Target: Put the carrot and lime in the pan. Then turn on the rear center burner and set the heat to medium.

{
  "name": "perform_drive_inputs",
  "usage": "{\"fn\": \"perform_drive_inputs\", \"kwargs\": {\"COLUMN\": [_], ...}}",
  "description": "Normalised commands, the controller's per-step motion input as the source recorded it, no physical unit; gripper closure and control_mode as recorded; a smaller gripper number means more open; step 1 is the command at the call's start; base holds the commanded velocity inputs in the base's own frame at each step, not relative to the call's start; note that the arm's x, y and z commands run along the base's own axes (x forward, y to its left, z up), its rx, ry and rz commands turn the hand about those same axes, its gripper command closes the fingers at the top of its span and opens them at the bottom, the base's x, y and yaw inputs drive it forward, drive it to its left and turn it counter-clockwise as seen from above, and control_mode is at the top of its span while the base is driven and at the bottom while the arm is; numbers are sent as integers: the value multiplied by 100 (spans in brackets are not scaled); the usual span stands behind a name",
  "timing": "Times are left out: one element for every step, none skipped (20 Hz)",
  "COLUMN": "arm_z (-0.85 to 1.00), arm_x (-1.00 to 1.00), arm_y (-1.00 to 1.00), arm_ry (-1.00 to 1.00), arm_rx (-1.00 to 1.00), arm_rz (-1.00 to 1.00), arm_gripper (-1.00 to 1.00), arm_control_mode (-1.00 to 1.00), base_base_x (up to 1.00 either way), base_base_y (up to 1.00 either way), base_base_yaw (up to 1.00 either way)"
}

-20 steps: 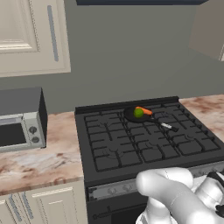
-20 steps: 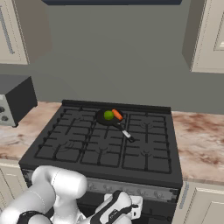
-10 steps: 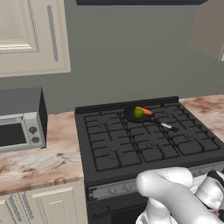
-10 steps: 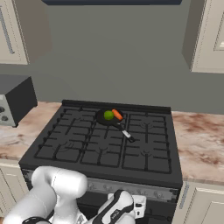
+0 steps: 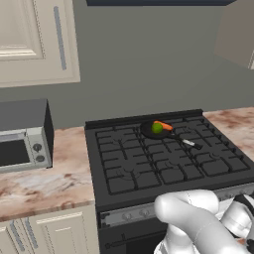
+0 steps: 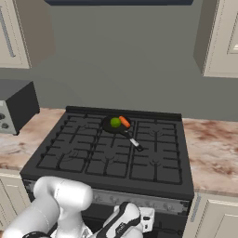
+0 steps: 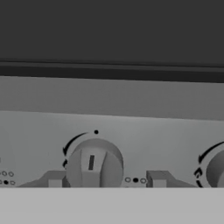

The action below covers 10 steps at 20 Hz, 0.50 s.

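Note:
The small black pan [image 5: 149,133] [image 6: 108,125] sits on the grating of the rear center burner [image 6: 122,114], its silver-tipped handle pointing toward the front right. Inside it lie the green lime [image 5: 157,128] [image 6: 115,122] and, touching it, the orange carrot [image 5: 163,125] [image 6: 124,122]. My gripper [image 7: 105,179] [image 6: 147,218] is low in front of the stove's grey control panel [image 7: 131,109]. Its fingertips [image 7: 54,179] stand on either side of a round knob [image 7: 93,164]. The left tip is at the knob's edge and a gap shows on the right.
A second knob [image 7: 216,170] sits to the right on the panel. A microwave [image 5: 22,136] [image 6: 14,104] stands on the marble counter [image 5: 54,178] left of the stove. More counter [image 6: 211,148] lies to the right, and cabinets hang above.

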Motion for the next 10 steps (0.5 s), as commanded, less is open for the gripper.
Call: {"fn": "perform_drive_inputs", "kwargs": {"arm_z": [0,0,0,0,0,0,0,0,0,0], "arm_x": [0,0,0,0,0,0,0,0,0,0], "arm_y": [0,0,0,0,0,0,0,0,0,0], "arm_ry": [0,0,0,0,0,0,0,0,0,0], "arm_rx": [0,0,0,0,0,0,0,0,0,0], "arm_rz": [0,0,0,0,0,0,0,0,0,0], "arm_gripper": [100,100,100,100,100,100,100,100,100,100], "arm_control_mode": [-100,-100,-100,-100,-100,-100,-100,-100,-100,-100], "base_base_x": [0,0,0,0,0,0,0,0,0,0], "base_base_y": [0,0,0,0,0,0,0,0,0,0], "base_base_yaw": [0,0,0,0,0,0,0,0,0,0]}}
